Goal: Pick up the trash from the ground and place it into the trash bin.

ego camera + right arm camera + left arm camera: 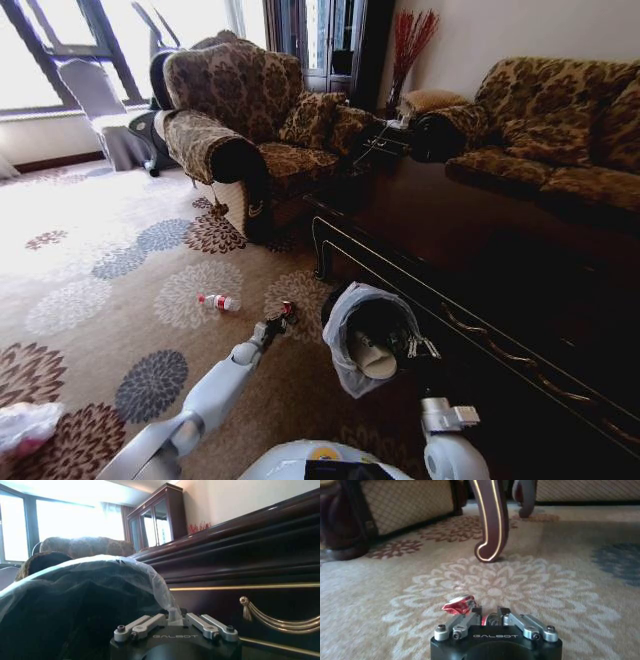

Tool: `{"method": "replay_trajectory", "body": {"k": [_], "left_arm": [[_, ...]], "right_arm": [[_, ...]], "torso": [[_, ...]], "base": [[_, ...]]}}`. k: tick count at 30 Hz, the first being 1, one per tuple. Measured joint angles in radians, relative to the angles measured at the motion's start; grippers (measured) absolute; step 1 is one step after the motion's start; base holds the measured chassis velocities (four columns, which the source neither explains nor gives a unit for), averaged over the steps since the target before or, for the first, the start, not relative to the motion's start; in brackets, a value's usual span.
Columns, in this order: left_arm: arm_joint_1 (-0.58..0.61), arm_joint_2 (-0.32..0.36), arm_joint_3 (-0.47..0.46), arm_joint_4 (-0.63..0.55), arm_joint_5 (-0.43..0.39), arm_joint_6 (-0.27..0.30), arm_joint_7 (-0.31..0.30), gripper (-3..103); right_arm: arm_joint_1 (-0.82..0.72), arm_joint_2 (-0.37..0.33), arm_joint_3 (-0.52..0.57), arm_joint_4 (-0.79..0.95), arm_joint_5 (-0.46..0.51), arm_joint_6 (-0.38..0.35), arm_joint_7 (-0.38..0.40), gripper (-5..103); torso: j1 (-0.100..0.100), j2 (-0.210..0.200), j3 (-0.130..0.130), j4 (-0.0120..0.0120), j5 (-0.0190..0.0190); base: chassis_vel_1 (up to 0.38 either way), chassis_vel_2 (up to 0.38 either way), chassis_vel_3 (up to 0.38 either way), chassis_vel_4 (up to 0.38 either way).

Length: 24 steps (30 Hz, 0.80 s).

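Left gripper (490,618), low over the floral carpet (100,300) at the end of the extended left arm, fingers slightly open just short of a small red crumpled piece of trash (460,605) that juts to one side of the fingertips; in the head view the same red piece (287,309) sits at the gripper tip. The trash bin (345,340), lined with a pale bag, lies just right of this gripper, mouth tilted toward the robot, a white cup (372,358) already inside. Right gripper (175,620) rests against the bin's liner rim, fingers pressed on the plastic. Farther left on the carpet lies the clear bottle with red label (219,302), long axis roughly left–right. A pink-white bag (25,425) lies at near left. The dark wooden table (480,300) borders the bin on the right; armchair (230,110) beyond.
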<state>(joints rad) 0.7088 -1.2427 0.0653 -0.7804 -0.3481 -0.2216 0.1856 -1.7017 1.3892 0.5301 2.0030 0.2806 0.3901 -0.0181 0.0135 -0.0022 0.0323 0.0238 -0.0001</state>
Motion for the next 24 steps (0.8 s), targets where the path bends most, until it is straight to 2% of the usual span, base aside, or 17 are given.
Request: {"method": "replay_trajectory", "body": {"k": [2,4,5,8,11,13,14,16,17,19,20,21,23,24], "left_arm": [[-0.007,0.0,0.004,0.009,0.005,-0.001,0.007,24],[-0.028,0.0,0.018,0.039,0.019,-0.003,0.036,34],[-0.028,0.0,0.018,0.039,0.019,-0.003,0.036,34],[-0.048,-0.003,0.029,0.071,0.027,-0.005,0.061,51],[-0.061,-0.007,0.034,0.094,0.033,-0.01,0.079,57],[-0.074,-0.013,0.037,0.121,0.04,-0.013,0.093,67],[-0.074,-0.013,0.037,0.121,0.04,-0.013,0.093,67],[-0.093,-0.027,0.037,0.172,0.061,-0.026,0.101,78],[-0.093,-0.027,0.037,0.172,0.061,-0.026,0.101,78],[-0.108,-0.037,0.037,0.213,0.078,-0.038,0.114,89],[-0.119,-0.046,0.03,0.24,0.088,-0.042,0.147,96],[-0.119,-0.046,0.03,0.24,0.088,-0.042,0.147,96],[-0.129,-0.054,0.017,0.256,0.092,-0.04,0.19,89],[-0.132,-0.058,0.014,0.263,0.094,-0.04,0.2,89]], "right_arm": [[-0.001,0.001,0.001,0.001,0.0,0.0,0.0,0],[-0.003,0.006,0.002,0.004,-0.001,0.002,0.0,0],[-0.003,0.006,0.002,0.004,-0.001,0.002,0.0,0],[-0.004,0.008,0.002,0.005,-0.001,0.002,0.0,0],[-0.005,0.008,0.002,0.005,-0.002,0.002,0.0,0],[-0.007,0.008,0.003,0.003,-0.001,0.003,0.0,0],[-0.007,0.008,0.003,0.003,-0.001,0.003,0.0,0],[-0.007,0.006,0.005,-0.002,0.0,0.005,0.0,0],[-0.007,0.006,0.005,-0.002,0.0,0.005,0.0,0],[-0.007,0.004,0.006,-0.006,0.003,0.006,0.0,0],[-0.006,0.004,0.006,-0.009,0.004,0.006,0.0,0],[-0.006,0.004,0.006,-0.009,0.004,0.006,0.0,0],[-0.002,0.003,0.006,-0.013,0.005,0.006,0.0,0],[0.0,0.002,0.007,-0.015,0.006,0.006,0.0,0]], "torso": [[0.0,0.0,0.0,0.0001,0.0001],[0.0,0.0,0.0,0.0004,0.0001],[0.0,0.0,0.0,0.0004,0.0001],[0.0,0.0,0.0,0.0004,0.0001],[0.0,0.0,0.0,0.0004,0.0001],[0.0,0.0,0.0,0.0004,0.0002],[0.0,0.0,0.0,0.0004,0.0002],[0.0,0.0,0.0,0.0004,0.0001],[0.0,0.0,0.0,0.0004,0.0001],[0.0,0.0,0.0,0.0004,0.0002],[0.0,0.0,0.0,0.0004,0.0001],[0.0,0.0,0.0,0.0004,0.0001],[0.0,0.0,0.0,0.0003,0.0002],[0.0,0.0,0.0,0.0002,0.0002]], "base": [[0.0,0.0,0.0,0.0],[0.0,0.0,0.0,0.0],[0.0,0.0,0.0,0.0],[0.0,0.0,0.0,0.0],[0.0,0.0,0.0,0.0],[0.0,0.0,0.0,0.0],[0.0,0.0,0.0,0.0],[0.0,0.0,0.0,0.0],[0.0,0.0,0.0,0.0],[0.0,0.0,0.0,0.0],[0.0,0.0,0.0,0.0],[0.0,0.0,0.0,0.0],[0.0,0.0,0.0,0.0],[0.0,0.0,0.0,0.0]]}}
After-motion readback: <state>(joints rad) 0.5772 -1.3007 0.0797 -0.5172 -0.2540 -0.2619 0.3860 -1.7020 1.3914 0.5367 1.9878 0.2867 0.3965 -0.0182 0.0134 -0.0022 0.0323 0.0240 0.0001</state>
